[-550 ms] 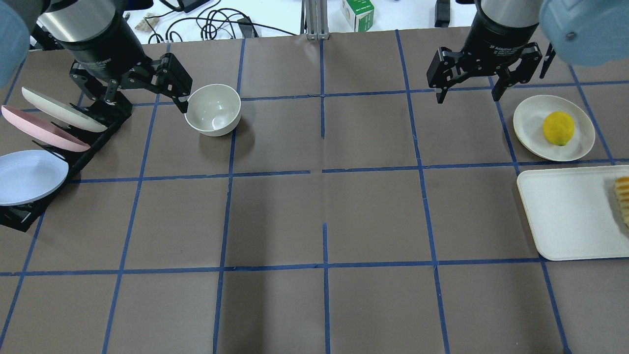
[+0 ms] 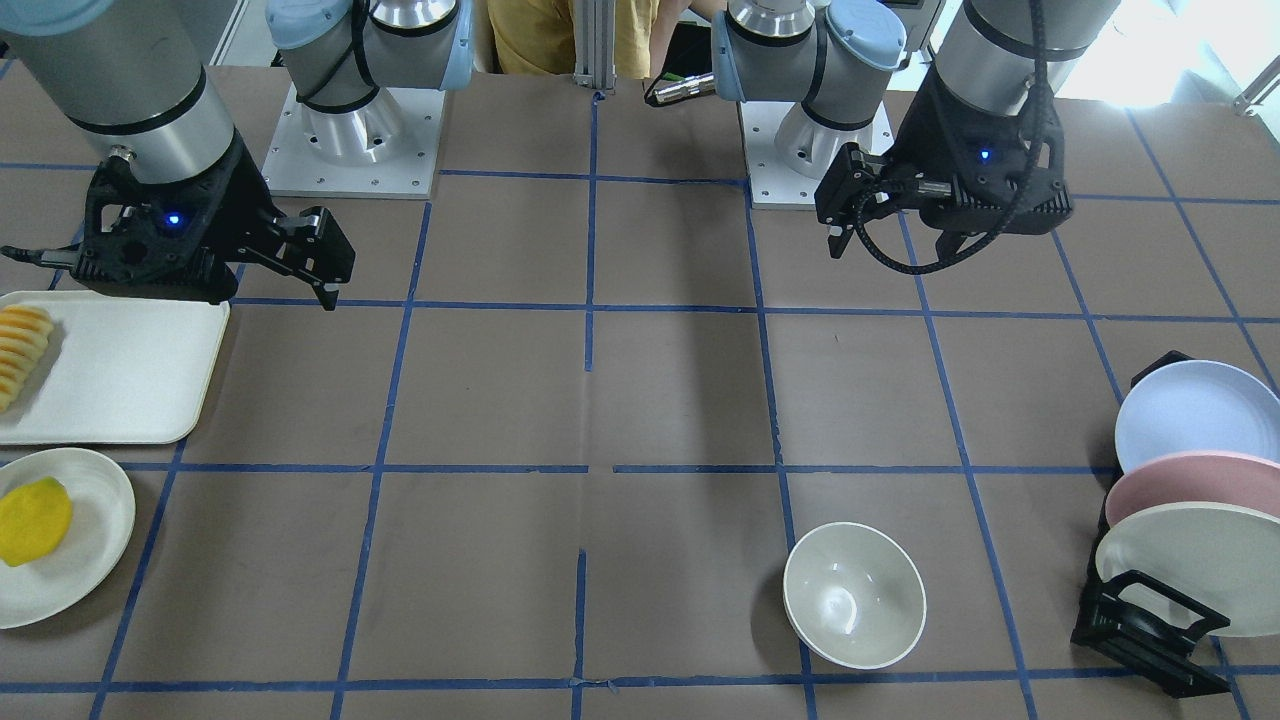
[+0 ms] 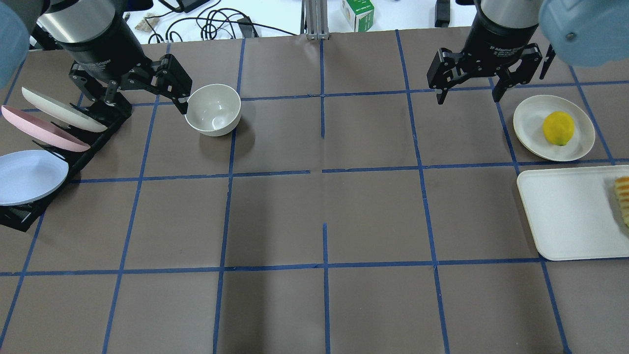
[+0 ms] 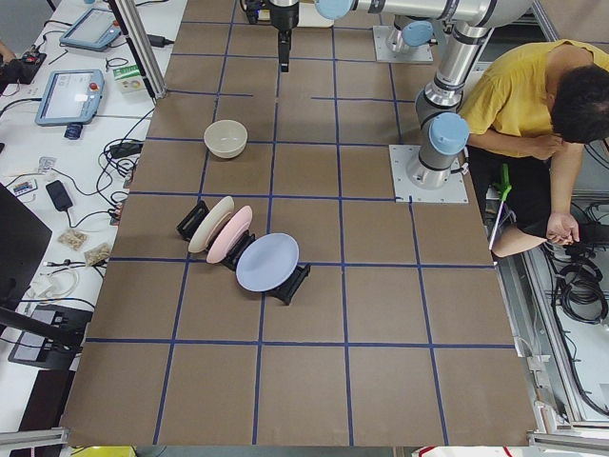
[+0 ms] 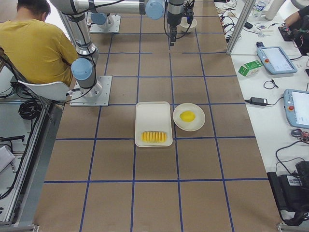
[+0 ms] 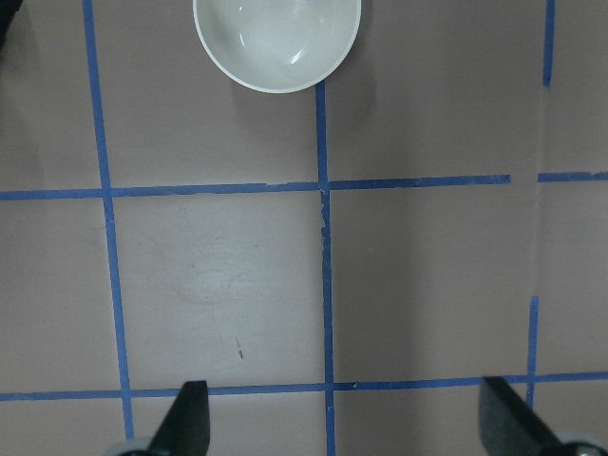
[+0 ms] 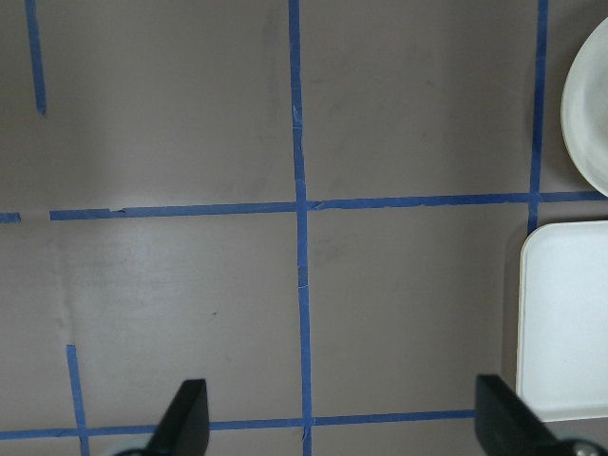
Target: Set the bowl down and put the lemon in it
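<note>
The off-white bowl (image 3: pixel 214 109) stands upright and empty on the brown table, also in the front view (image 2: pixel 855 608) and at the top of the left wrist view (image 6: pixel 277 43). My left gripper (image 3: pixel 145 101) is open and empty, raised above the table beside the bowl; its fingertips (image 6: pixel 185 423) stand wide apart. The yellow lemon (image 3: pixel 558 128) lies on a flat off-white plate (image 3: pixel 528 115), also in the front view (image 2: pixel 33 520). My right gripper (image 3: pixel 468 93) is open and empty, raised to the left of that plate, fingers (image 7: pixel 185 418) spread.
A black rack (image 3: pixel 83 155) with cream, pink and blue plates stands at the left edge, close to my left gripper. A white tray (image 3: pixel 565 211) with a row of pale slices (image 3: pixel 623 196) lies below the lemon's plate. Cables and a small box lie beyond the table's far edge.
</note>
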Robot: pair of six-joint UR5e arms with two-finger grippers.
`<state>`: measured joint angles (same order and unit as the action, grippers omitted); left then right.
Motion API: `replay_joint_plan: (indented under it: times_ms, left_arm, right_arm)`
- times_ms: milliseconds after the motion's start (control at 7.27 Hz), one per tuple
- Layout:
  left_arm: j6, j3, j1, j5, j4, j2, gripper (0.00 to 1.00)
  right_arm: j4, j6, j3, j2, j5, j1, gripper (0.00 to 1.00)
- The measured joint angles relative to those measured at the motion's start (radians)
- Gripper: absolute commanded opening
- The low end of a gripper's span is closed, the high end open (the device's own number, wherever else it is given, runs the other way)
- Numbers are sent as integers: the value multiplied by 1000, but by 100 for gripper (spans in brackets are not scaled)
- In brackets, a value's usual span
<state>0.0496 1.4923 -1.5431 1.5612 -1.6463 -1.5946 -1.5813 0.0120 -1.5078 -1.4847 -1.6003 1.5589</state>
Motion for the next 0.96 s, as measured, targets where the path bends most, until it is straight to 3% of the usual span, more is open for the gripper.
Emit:
replay_joint_plan:
  times_ms: [412, 962]
  left_arm:
    - [32, -23, 24, 20, 99, -152, 100]
    - [69, -91, 114, -47, 372, -473, 100]
  right_arm:
    - [-11, -3, -1, 21, -34, -30, 100]
    - [-55, -128, 0, 115, -82, -205, 100]
